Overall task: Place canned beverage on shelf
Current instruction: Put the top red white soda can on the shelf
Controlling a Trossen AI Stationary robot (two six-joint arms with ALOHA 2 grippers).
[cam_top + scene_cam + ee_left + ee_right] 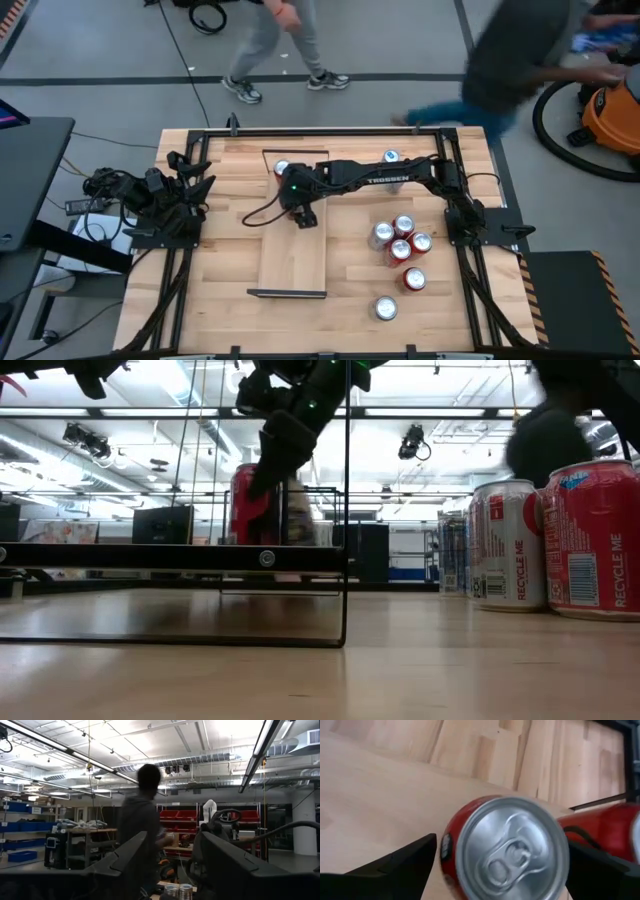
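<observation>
The shelf (294, 260) is a long light-wood board lying near-to-far on the plank table. My right gripper (302, 216) reaches in from the table's right over the shelf's far half and is open around a red can (512, 850), whose silver top faces the wrist camera. A second red can (281, 170) stands on the shelf's far end and also shows in the right wrist view (600, 825). My left gripper (195, 182) waits open at the table's left edge, raised, its fingers pointing into the room (170, 865). My right gripper has the red can's side wall (447, 852) between its two fingers, one on each side just below the rim. The fingers come from above, pointing down. The can is upright over the shelf board. In the low view its bottom (250, 540) is level with the shelf top; whether it rests there I cannot tell.
Several red and silver cans (402, 240) stand in a cluster on the table right of the shelf, with single cans at the far right (390, 157) and the near right (386, 308). The shelf's near half is bare. People walk on the floor beyond the far edge.
</observation>
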